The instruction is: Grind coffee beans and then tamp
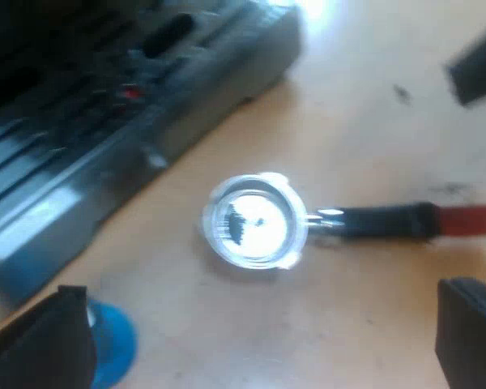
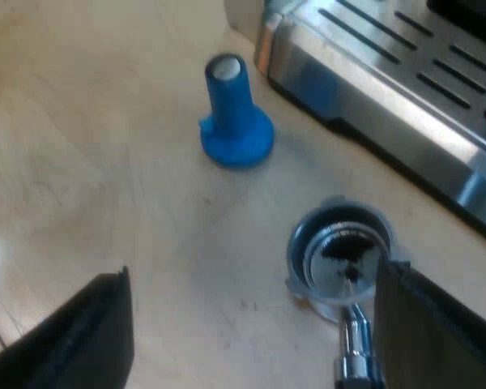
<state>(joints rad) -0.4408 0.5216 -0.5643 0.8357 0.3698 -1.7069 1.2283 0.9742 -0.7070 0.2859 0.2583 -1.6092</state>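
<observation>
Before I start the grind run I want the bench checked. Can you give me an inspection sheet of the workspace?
surface: light wooden table, holding the tools.
job's things: metal holder lies loose, basket up, dark smear inside, near the espresso machine; blue tamper stands upright, apart from it.
clutter: a few dark specks on the wood.
grippers: left gripper open over the holder; right gripper open by the holder's handle.
cables: nothing seen.
surroundings: nothing seen.
</observation>
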